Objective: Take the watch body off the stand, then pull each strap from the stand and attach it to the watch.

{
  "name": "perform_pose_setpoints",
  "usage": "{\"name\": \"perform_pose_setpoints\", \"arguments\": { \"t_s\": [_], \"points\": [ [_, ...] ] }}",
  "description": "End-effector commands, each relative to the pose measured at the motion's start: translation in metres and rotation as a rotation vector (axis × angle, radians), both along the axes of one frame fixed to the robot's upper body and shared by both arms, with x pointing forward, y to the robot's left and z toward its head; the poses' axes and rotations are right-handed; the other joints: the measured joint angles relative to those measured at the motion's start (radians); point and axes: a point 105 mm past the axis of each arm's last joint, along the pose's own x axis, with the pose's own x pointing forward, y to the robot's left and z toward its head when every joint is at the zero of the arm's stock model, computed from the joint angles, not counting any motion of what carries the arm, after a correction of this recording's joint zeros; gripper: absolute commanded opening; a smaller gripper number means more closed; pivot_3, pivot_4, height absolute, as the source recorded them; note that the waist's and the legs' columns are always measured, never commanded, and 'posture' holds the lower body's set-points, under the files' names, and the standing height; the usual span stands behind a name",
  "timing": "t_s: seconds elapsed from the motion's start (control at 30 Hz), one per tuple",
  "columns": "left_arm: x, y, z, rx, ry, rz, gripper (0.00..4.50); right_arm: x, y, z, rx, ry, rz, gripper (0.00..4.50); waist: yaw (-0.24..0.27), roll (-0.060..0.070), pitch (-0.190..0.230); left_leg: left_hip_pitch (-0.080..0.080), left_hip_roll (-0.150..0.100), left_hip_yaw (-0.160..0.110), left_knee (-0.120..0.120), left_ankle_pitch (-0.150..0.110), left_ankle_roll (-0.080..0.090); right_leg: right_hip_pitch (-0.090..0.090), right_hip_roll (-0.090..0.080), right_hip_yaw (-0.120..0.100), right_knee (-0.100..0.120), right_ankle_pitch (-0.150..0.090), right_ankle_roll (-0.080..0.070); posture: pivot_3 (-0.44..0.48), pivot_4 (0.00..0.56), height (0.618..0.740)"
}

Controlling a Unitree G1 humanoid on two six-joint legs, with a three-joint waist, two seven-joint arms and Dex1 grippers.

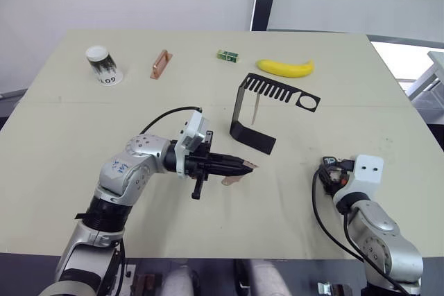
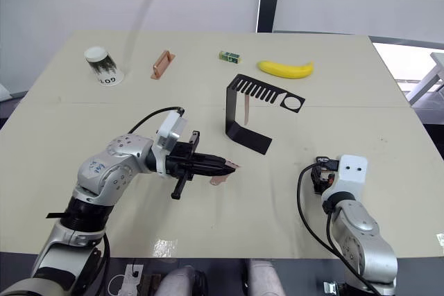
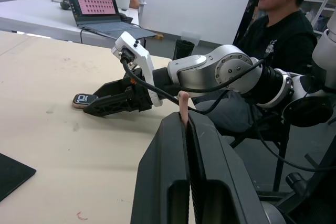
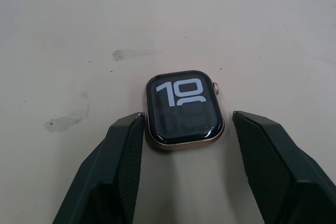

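Watch body (image 4: 184, 109) lies flat on the table (image 1: 69, 136) between my right gripper's (image 4: 184, 169) spread fingers, ungrasped. My left gripper (image 1: 244, 166) pinches one strap (image 1: 234, 178) near the stand (image 1: 250, 112), where another strap (image 2: 246, 110) hangs.

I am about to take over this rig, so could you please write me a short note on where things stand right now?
Left gripper: shut on one pink strap, held well above the table in front of the stand.
Right gripper: open, fingers either side of the watch body, which lies face up on the table.
Done: watch body off the stand, first strap pulled.
Second strap hangs from the stand's comb arm.
Left: attach the held strap, pull and attach the second.
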Motion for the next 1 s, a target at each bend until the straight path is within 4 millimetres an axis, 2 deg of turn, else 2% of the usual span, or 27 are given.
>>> {"name": "perform_pose_setpoints", "arguments": {
  "t_s": [0.03, 0.43, 1.0],
  "points": [
    [-0.0044, -0.0001, 0.0076, -0.017, -0.033, -0.011, 0.00, 0.0017, 0.0018, -0.0026, 0.002, 0.011, -0.015, 2.79, -0.001, 0.000, 0.000, 0.000, 0.000, 0.000, 0.000, 0.000, 0.000, 0.000, 0.000, 0.000, 0.000, 0.000, 0.000, 0.000, 0.150, 0.740],
    [-0.0030, 0.0007, 0.0090, -0.015, -0.035, -0.003, 0.00, 0.0086, 0.0067, -0.0033, 0.014, 0.007, -0.010, 2.79, -0.012, 0.000, 0.000, 0.000, 0.000, 0.000, 0.000, 0.000, 0.000, 0.000, 0.000, 0.000, 0.001, 0.000, 0.000, 0.000, 0.150, 0.740],
    [-0.0020, -0.0013, 0.0095, -0.020, -0.032, -0.003, 0.00, 0.0088, 0.0007, -0.0037, 0.000, 0.021, 0.014, 2.79, -0.018, 0.000, 0.000, 0.000, 0.000, 0.000, 0.001, 0.000, 0.000, 0.000, 0.000, 0.000, 0.001, 0.000, 0.000, 0.000, 0.150, 0.740]
  ]
}}
